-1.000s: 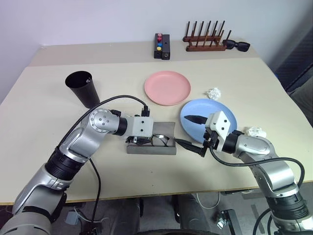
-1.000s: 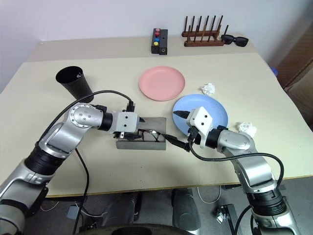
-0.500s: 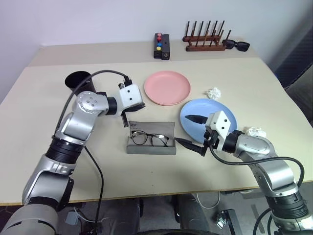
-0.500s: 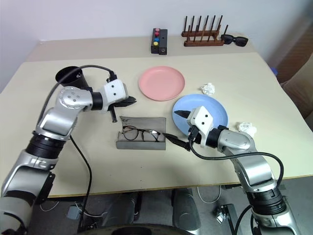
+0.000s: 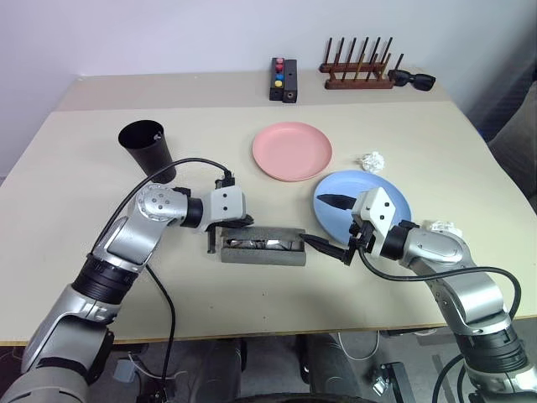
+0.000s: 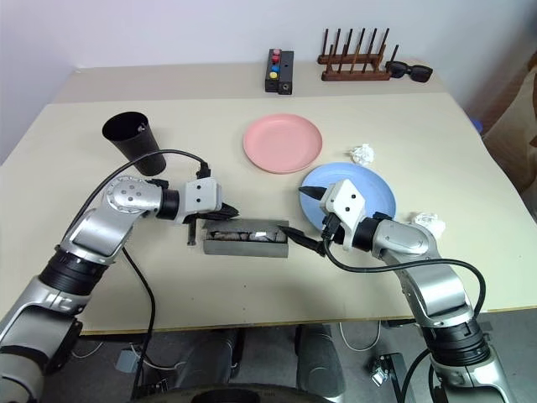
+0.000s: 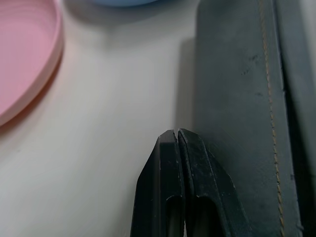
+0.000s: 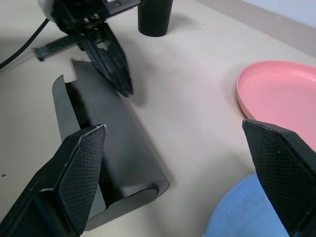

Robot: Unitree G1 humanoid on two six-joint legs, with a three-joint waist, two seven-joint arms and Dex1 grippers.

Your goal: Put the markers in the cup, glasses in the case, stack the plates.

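1. The left gripper [image 7: 177,136] has its fingers pressed together on nothing, tips at the far left edge of the grey case [image 5: 262,247].
2. The right gripper [image 8: 177,168] is spread wide at the case's right end.
3. The pink plate [image 5: 291,150] lies beyond the case; the blue plate [image 5: 336,189] and the black cup [image 5: 147,149] lie farther out.

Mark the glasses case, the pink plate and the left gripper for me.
glasses case [image 5: 262,246]: left eye view, middle of its grey lid.
pink plate [image 5: 291,151]: left eye view, centre of the dish.
left gripper [image 7: 177,137]: left wrist view, where the closed fingertips meet.
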